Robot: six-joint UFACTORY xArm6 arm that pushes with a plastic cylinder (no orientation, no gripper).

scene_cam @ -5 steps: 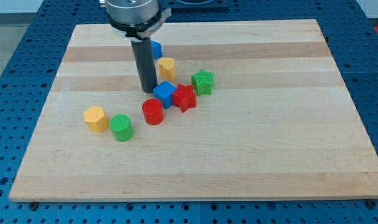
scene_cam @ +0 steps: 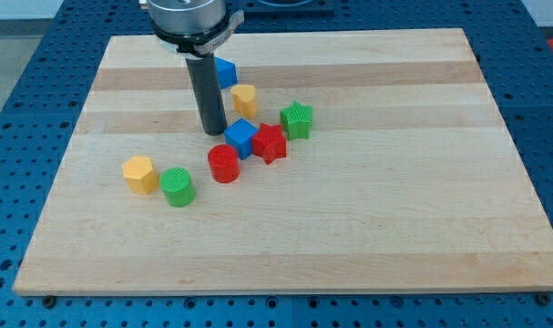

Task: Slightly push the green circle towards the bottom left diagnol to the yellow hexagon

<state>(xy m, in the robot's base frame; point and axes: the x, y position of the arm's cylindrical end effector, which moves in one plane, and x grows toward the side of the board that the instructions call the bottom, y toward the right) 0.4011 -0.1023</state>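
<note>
The green circle (scene_cam: 177,186) sits on the wooden board at the view's lower left. The yellow hexagon (scene_cam: 139,174) is just to its left and slightly higher, almost touching it. My tip (scene_cam: 212,132) stands on the board above and to the right of the green circle, well apart from it, just left of the blue cube (scene_cam: 242,138) and above the red circle (scene_cam: 223,163).
A red star (scene_cam: 270,143) touches the blue cube's right side. A green star (scene_cam: 297,119) lies to its upper right. A second yellow block (scene_cam: 244,97) and a blue block (scene_cam: 225,72) lie by the rod, toward the view's top.
The rod and my tip have shifted slightly to the view's left, uncovering more of the upper blue block. No block has moved.
</note>
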